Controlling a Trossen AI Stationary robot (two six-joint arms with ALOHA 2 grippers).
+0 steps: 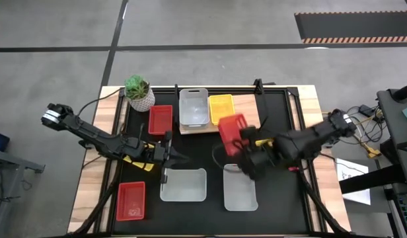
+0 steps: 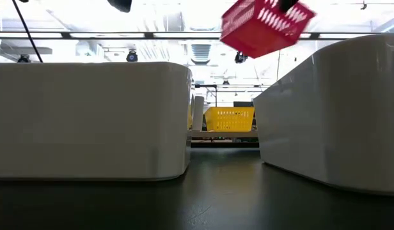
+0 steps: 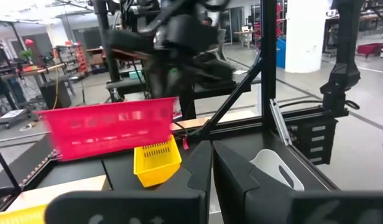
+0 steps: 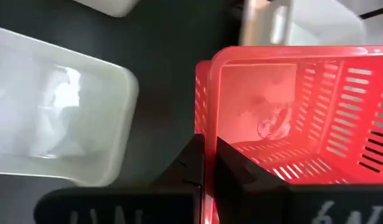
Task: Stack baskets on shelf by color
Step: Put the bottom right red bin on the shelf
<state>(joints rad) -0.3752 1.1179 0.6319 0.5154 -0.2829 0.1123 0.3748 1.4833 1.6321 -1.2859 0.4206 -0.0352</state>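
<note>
My right gripper (image 1: 243, 148) is shut on a red basket (image 1: 232, 131), which hangs in the air over the black mat, just in front of the shelf (image 1: 246, 106). On that wood-grain shelf stand a white basket (image 1: 193, 107) and a yellow basket (image 1: 221, 106). Another red basket (image 1: 160, 119) lies on the mat left of the shelf, and a third (image 1: 131, 200) lies near the front left. Two white baskets (image 1: 184, 185) (image 1: 240, 190) rest on the mat at the front. My left gripper (image 1: 180, 157) is shut and empty, pointing level toward the table's right side. My right gripper has one wall of the red basket at its rim (image 4: 207, 134), with one finger inside the basket and one outside. The fingers (image 4: 241, 177) slant down at it from the table's right side. The basket (image 2: 267, 25) is lifted clear of the mat and hangs tilted.
A potted plant (image 1: 139, 92) stands at the far left corner. Bits of yellow show under the left arm (image 1: 141, 162) and beside the right arm (image 1: 261, 141); a tilted yellow basket (image 3: 157, 163) lies below the lifted red one. The two front white baskets (image 2: 88, 121) (image 2: 338, 115) leave a narrow gap.
</note>
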